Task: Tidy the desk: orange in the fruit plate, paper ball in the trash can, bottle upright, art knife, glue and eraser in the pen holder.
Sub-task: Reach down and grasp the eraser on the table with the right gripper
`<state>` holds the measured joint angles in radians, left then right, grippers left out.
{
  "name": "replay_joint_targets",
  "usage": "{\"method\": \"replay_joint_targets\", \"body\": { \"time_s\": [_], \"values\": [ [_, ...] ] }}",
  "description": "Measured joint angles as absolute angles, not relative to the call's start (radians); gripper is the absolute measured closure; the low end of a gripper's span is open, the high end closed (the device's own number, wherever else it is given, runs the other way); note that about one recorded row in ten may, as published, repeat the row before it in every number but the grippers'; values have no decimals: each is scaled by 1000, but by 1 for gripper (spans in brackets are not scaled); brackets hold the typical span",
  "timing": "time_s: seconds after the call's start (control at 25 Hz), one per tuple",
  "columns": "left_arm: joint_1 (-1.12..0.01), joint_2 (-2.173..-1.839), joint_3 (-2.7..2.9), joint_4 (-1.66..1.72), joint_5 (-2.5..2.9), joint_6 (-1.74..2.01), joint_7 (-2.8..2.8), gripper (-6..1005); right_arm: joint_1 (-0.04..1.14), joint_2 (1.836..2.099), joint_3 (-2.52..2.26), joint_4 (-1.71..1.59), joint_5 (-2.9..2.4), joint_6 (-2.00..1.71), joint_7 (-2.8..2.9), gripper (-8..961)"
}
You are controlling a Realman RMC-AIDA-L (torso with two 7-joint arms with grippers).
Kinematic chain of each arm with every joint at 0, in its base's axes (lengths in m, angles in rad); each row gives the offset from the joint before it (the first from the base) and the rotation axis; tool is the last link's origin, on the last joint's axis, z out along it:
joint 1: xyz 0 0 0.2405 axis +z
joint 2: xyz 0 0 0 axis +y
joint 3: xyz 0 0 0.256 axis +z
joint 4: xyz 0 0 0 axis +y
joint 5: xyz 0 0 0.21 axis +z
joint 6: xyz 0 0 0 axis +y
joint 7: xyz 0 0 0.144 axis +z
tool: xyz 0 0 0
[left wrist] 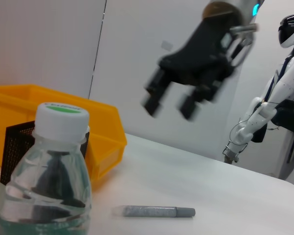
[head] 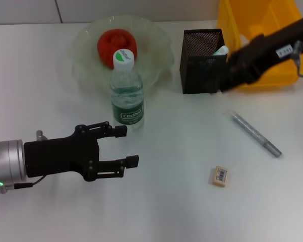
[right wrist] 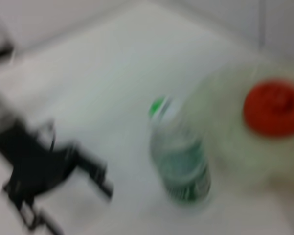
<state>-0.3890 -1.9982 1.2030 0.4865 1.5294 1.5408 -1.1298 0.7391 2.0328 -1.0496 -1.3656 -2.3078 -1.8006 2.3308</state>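
Observation:
The orange point(head: 116, 44) lies in the pale-green fruit plate point(head: 156, 38). In front of it the bottle point(head: 126, 96) stands upright. My left gripper point(head: 127, 146) is open just short of the bottle, holding nothing. My right gripper point(head: 226, 74) hangs beside the black mesh pen holder point(head: 201, 63); in the left wrist view it point(left wrist: 170, 104) is open and empty. A white-and-green glue stick point(head: 221, 50) pokes out of the holder. The grey art knife point(head: 255, 133) and the eraser point(head: 219, 176) lie on the desk. The paper ball shows partly in the yellow trash can.
The yellow trash can point(head: 272, 20) stands at the back right, behind my right arm. The left wrist view shows the bottle point(left wrist: 49, 186), the art knife point(left wrist: 156, 211) and a white humanoid robot point(left wrist: 283, 98) beyond the desk. The right wrist view shows the bottle point(right wrist: 181, 166) and the orange point(right wrist: 274, 107).

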Motion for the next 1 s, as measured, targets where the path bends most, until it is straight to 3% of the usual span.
{"method": "replay_joint_targets", "body": {
  "time_s": [0.2, 1.0],
  "values": [
    [-393, -1999, 1207, 487, 1529, 1541, -1139, 202, 809, 2076, -1166, -1357, -2523, -1885, 2358, 373],
    [-394, -2002, 1208, 483, 1530, 1531, -1140, 202, 775, 2087, -1542, -1134, -2542, -1695, 2449, 373]
  ]
}}
